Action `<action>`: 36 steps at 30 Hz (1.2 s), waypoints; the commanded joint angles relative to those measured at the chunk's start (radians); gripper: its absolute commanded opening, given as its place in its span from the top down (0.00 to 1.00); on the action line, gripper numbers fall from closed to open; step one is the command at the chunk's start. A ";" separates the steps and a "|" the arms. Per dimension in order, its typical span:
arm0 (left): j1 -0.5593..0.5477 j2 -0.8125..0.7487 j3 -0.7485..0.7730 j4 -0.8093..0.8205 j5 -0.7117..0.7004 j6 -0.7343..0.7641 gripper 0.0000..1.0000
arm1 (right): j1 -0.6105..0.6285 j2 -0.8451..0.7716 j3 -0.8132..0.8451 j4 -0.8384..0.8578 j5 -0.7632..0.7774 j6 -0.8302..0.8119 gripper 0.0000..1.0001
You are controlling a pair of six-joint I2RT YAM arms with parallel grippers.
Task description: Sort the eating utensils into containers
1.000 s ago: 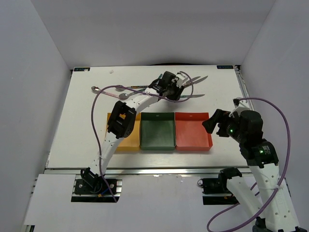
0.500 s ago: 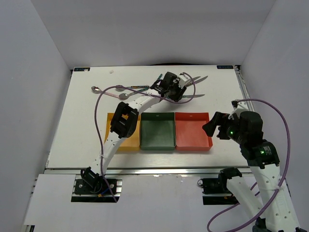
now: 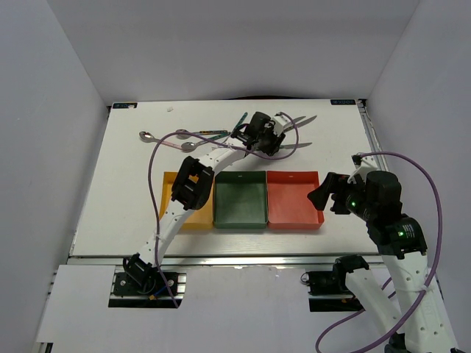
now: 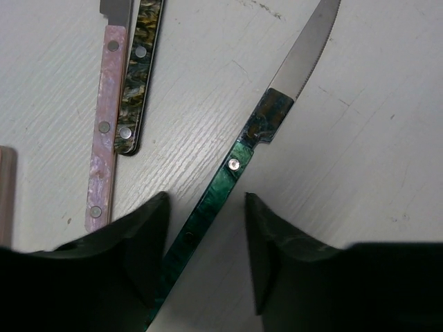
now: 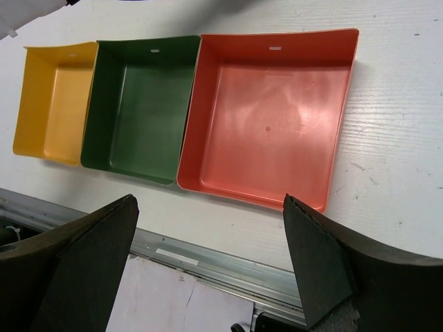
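Note:
My left gripper (image 3: 263,137) (image 4: 205,207) is at the back of the table. Its jaws are open and straddle the teal-green handle of a knife (image 4: 228,173), which lies on the table with its blade pointing away. The handle's end (image 3: 241,122) sticks out beside the gripper. A pink-handled utensil (image 4: 104,128) and a dark patterned one (image 4: 135,83) lie just to the left. Three trays stand in a row: yellow-orange (image 3: 169,209) (image 5: 55,104), dark green (image 3: 239,198) (image 5: 138,104) and red (image 3: 294,198) (image 5: 270,124); what shows of them is empty. My right gripper (image 3: 324,193) (image 5: 210,207) hovers open and empty over the red tray's near right corner.
Three spoons (image 3: 147,136) (image 3: 188,145) lie at the back left, and two more knives (image 3: 305,119) (image 3: 298,145) to the right of the left gripper. The left arm crosses above the yellow-orange tray. The table's metal front rail (image 5: 208,259) runs just below the trays.
The left gripper has shifted slightly over the knives, and the teal handle end shows more at its upper left. The right arm has drifted a little lower in the top view.

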 commanded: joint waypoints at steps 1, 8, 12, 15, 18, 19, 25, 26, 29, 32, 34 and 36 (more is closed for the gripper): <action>-0.019 -0.005 -0.013 -0.074 0.016 0.024 0.47 | -0.003 -0.003 0.003 0.030 -0.028 -0.011 0.11; -0.033 -0.025 -0.067 -0.096 -0.008 0.024 0.71 | -0.002 -0.014 0.018 0.024 -0.033 -0.011 0.11; -0.036 -0.040 -0.105 -0.058 -0.048 0.016 0.82 | -0.003 -0.020 0.021 0.016 -0.033 -0.009 0.11; -0.036 -0.048 -0.122 -0.027 -0.096 0.010 0.96 | -0.002 -0.020 0.018 0.016 -0.034 -0.008 0.11; -0.037 -0.055 -0.117 -0.016 -0.097 0.022 1.00 | -0.003 -0.017 0.013 0.019 -0.036 -0.008 0.11; -0.039 -0.067 -0.119 -0.013 -0.096 0.030 1.00 | -0.003 -0.017 0.012 0.021 -0.036 -0.005 0.11; -0.054 -0.178 -0.220 0.111 -0.106 0.050 1.00 | -0.002 -0.012 0.004 0.033 -0.040 0.005 0.11; -0.060 -0.221 -0.235 0.131 -0.123 0.048 1.00 | -0.003 -0.011 0.004 0.035 -0.043 0.006 0.11; -0.071 -0.276 -0.257 0.194 -0.166 0.042 1.00 | -0.003 -0.008 0.006 0.038 -0.043 0.009 0.11; -0.079 -0.302 -0.234 0.219 -0.169 0.031 1.00 | -0.002 -0.006 0.013 0.036 -0.042 0.009 0.11; -0.082 -0.311 -0.217 0.232 -0.172 0.024 1.00 | -0.003 -0.005 0.015 0.035 -0.039 0.009 0.11; -0.090 -0.319 -0.197 0.236 -0.175 0.022 1.00 | -0.003 -0.006 0.016 0.032 -0.037 0.008 0.11</action>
